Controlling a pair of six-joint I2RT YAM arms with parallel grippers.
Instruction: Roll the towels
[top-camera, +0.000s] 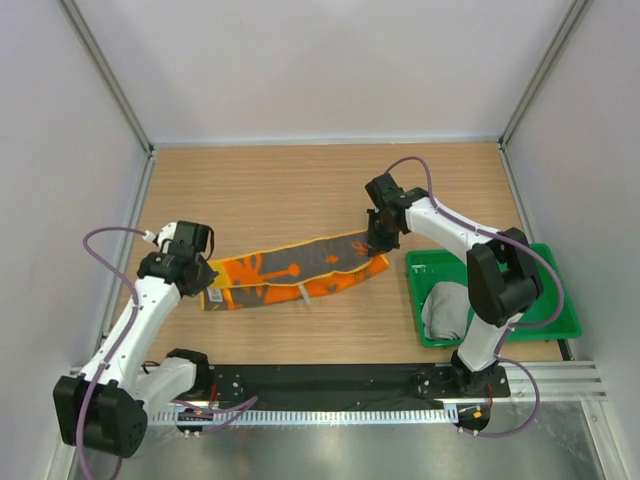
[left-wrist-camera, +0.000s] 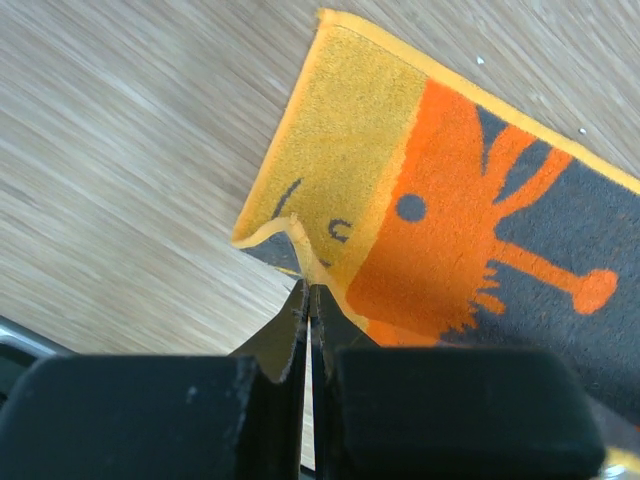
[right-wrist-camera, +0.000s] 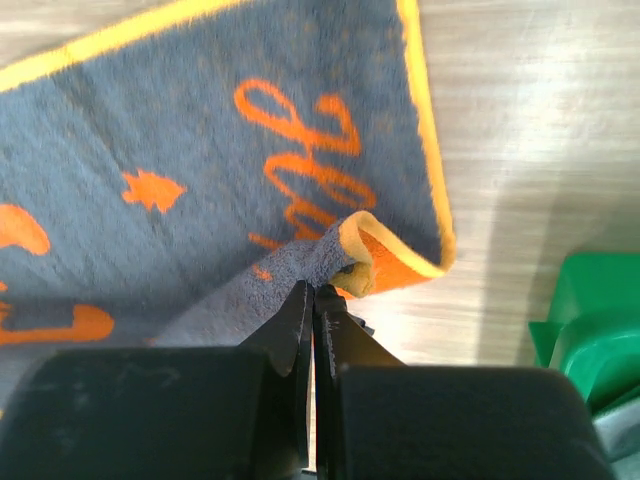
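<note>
Sitting bunched inside your green tray (top-camera: 555, 318) is the light grey towel (top-camera: 445, 310). Just left of that tray, the printed dark grey towel (top-camera: 290, 272) lies stretched on the counter (top-camera: 280, 190). Your right pincer (right-wrist-camera: 314, 290) is clamped tight on its corner nearest the tray; your left pincer (left-wrist-camera: 307, 285) is pinching the far corner, away from the tray.

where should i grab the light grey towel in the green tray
Pinch a raised fold of the light grey towel from straight above: it lies bunched in the green tray, whose walls likely block sideways approaches. The right gripper has jaws shut on the dark grey towel.
</note>
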